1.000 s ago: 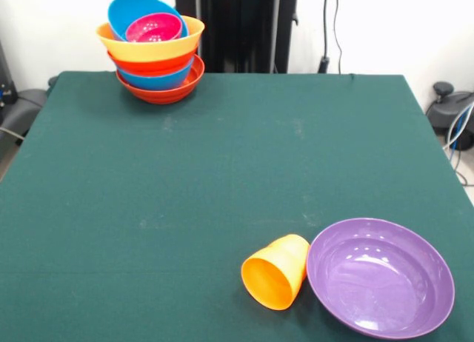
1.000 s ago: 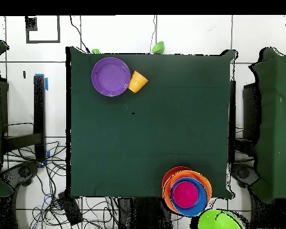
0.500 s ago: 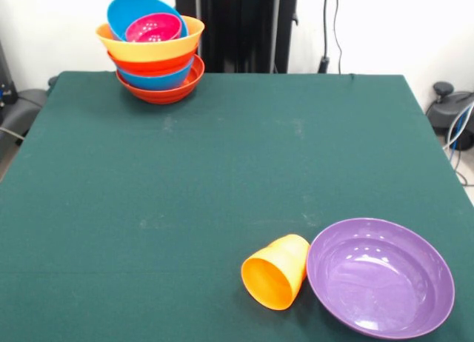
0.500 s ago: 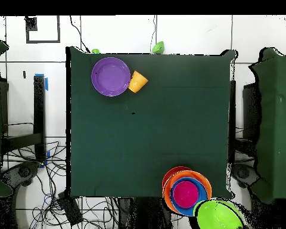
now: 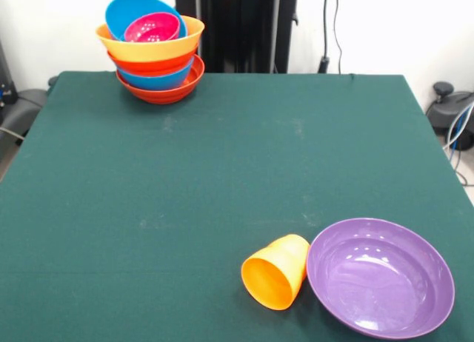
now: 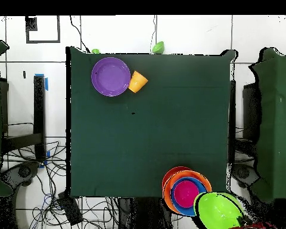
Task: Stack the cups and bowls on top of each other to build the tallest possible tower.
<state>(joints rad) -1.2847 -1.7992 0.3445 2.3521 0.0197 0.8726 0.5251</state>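
Green-covered desk (image 5: 222, 172), white wall behind. Tower (image 5: 152, 49): nested bowls at one far corner in the front view, red-orange at the base, then blue, red-orange, wide orange, with a tilted blue bowl (image 5: 129, 9) and small magenta bowl (image 5: 153, 27) in the top. Orange cup (image 5: 275, 272): on its side, mouth toward the camera, touching the purple bowl (image 5: 380, 275) at the opposite corner, well apart from the tower. Green bowl (image 6: 218, 210): overhead view only, just beside the tower at the desk's edge (overlapping its rim). End effector: partly visible in the overhead view by the green bowl, closed.
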